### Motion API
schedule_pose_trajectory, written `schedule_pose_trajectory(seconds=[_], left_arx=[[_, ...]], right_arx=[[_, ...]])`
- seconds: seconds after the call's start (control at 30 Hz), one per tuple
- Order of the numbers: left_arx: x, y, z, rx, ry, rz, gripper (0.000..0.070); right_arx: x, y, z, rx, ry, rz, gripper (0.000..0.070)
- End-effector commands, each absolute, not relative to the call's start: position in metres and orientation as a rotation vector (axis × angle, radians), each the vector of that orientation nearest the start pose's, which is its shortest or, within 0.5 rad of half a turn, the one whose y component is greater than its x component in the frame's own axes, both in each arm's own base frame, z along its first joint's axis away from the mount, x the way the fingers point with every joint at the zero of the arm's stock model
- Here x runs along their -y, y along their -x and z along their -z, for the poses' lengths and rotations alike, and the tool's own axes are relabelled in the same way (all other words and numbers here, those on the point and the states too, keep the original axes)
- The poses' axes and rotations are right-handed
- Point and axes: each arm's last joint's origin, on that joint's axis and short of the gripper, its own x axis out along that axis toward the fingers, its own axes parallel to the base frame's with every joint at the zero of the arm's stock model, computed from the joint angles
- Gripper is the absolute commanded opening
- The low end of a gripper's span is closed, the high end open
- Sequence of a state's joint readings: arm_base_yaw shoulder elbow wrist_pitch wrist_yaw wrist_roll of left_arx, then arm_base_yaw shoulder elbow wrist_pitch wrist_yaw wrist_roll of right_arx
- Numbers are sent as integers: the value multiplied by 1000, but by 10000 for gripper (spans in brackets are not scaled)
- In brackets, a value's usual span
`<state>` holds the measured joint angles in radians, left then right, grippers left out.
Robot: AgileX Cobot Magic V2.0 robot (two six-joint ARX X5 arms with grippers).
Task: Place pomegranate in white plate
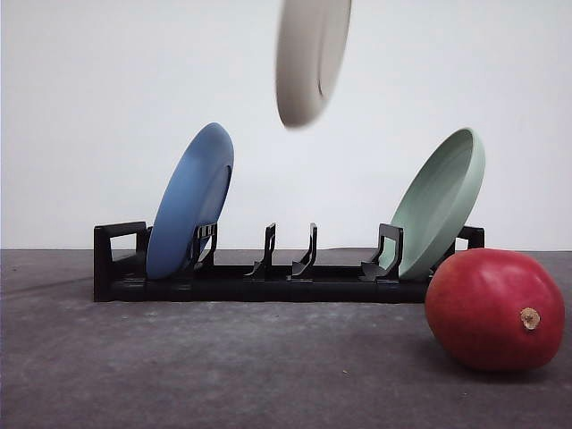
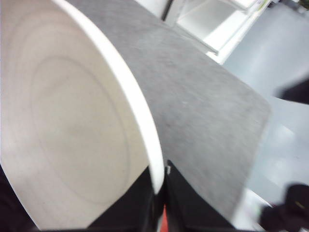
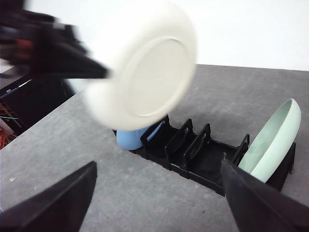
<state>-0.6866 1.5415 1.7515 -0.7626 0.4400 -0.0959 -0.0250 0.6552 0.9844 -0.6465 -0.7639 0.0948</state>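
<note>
Pomegranate grounded; white plate airborne.
Left gripper clamps plate rim above rack, clearing slots; right gripper fingers wide.

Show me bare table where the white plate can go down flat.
Open grey table in front of the black rack, left of the pomegranate, fits the white plate. Crowded: the rack with the blue plate and green plate.
</note>
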Motion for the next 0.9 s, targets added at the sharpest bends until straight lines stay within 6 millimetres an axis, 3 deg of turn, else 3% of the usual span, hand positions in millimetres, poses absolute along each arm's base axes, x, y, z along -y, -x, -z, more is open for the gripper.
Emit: schedule_pose_trajectory(seconds=[0.0,0.23,0.43,0.6,0.87], left_arx=[[207,-222,-442,-619,4,1092,0],[181,-151,-462,-658,-150,1083,0],[184,-117,-449,-712,-352,959,0],[206,-102,-412,-764,-494,924,0],[241,-92,-312,-850,-674,875,0]], right_arx=[[-18,-107,-377,-326,-219,-723,516],[-18,-106,-374,-357,-231,-720,516],[-18,-105,-372,-386,-244,-717,516],[-18,-105,-372,-388,-245,-717,516],[-18,-105,-372,-388,-244,-717,516]])
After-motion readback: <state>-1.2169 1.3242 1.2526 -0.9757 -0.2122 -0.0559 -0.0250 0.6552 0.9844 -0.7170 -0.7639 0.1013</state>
